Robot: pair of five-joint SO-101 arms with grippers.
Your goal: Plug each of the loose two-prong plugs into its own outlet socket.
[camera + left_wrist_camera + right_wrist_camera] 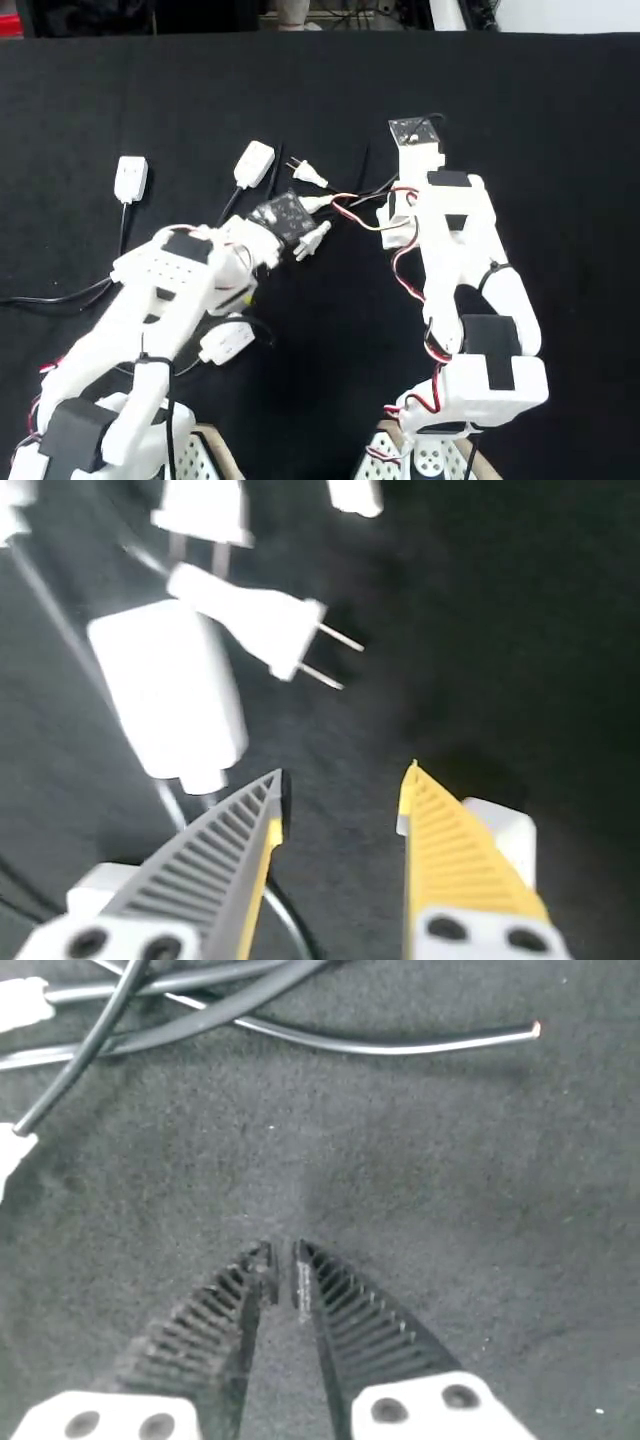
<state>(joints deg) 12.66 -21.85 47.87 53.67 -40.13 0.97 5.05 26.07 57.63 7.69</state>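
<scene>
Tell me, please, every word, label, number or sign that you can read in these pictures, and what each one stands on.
None can be read.
Plug: plain white, no print to be seen.
Socket: plain white on the face that shows, no label.
Dark board on an arm's wrist: pale specks only, too small to read as signs.

Bright, even light falls from above the worktop [560, 120]. The white plug [250, 620] glares against it; shadows are faint.
</scene>
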